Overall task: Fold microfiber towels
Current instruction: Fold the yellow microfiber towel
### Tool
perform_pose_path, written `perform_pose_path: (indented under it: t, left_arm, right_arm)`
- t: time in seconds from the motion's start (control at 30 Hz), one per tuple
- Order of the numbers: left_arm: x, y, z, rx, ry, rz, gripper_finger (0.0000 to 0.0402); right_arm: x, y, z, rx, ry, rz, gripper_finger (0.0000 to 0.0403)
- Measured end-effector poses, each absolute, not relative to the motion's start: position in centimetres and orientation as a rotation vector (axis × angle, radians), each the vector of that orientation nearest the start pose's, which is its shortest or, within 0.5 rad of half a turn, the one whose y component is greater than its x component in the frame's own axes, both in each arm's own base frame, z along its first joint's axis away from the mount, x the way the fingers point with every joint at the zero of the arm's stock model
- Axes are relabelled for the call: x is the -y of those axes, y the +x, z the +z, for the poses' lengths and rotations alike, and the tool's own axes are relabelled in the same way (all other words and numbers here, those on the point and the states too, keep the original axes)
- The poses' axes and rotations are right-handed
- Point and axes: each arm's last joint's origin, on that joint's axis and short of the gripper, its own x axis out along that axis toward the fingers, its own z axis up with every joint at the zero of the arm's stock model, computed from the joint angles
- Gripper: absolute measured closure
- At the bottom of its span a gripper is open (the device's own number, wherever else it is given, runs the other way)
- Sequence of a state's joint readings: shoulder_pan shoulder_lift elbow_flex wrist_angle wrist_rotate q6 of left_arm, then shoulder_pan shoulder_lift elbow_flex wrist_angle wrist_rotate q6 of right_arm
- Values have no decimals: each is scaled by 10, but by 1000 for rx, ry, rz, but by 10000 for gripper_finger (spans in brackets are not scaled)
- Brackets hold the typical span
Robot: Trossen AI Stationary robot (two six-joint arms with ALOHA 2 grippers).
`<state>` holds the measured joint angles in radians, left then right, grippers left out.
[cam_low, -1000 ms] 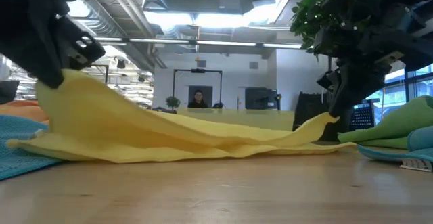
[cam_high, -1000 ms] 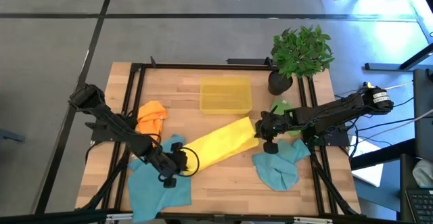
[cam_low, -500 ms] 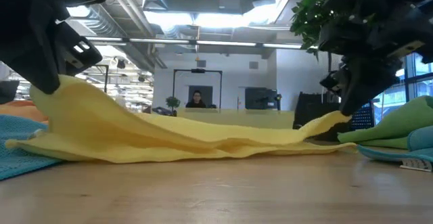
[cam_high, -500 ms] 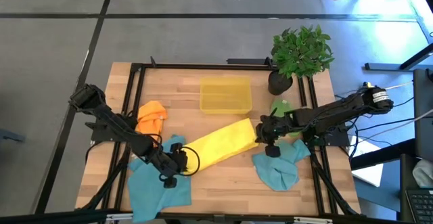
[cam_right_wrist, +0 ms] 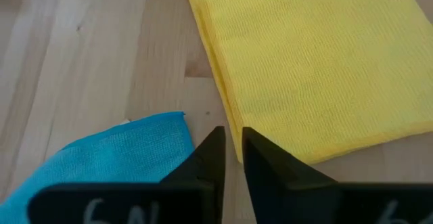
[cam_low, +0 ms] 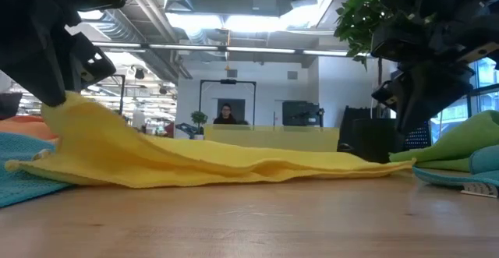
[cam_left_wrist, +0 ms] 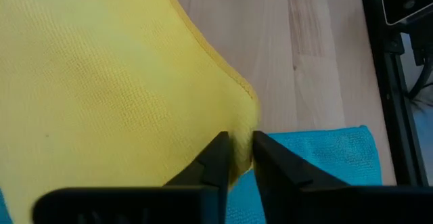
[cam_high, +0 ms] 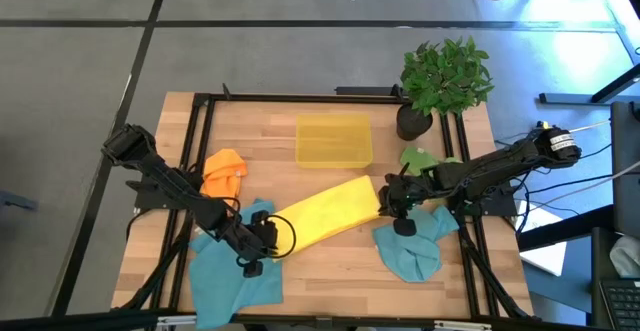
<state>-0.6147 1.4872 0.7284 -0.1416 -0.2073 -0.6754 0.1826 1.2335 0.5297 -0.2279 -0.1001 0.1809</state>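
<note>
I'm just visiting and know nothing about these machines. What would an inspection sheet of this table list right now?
Surface: wooden table in a black frame.
Job's things: folded yellow towel at centre; orange towel at left; two teal towels at front; green towel at right.
Clutter: yellow bin; potted plant.
Grippers: left gripper pinches the yellow towel's corner; right gripper is just off the towel's other end, holding nothing, fingers nearly together.
Cables: black loop by the left gripper; leads off the right edge.
Surroundings: grey floor; a person far behind.
</note>
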Motion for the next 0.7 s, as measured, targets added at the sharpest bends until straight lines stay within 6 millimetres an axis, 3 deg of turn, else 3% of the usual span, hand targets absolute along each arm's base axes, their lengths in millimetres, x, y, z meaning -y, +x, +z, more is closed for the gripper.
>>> perform_pose_path:
  t: [0.23,0.7]
  left_arm:
    - [155,229,166,-917,-299,-80,297]
    - [138,239,169,-879,-339,25,299]
  right_arm:
    - [-42,212,162,-954,119,181,313]
    - [-43,225,177,-801,-4,250,294]
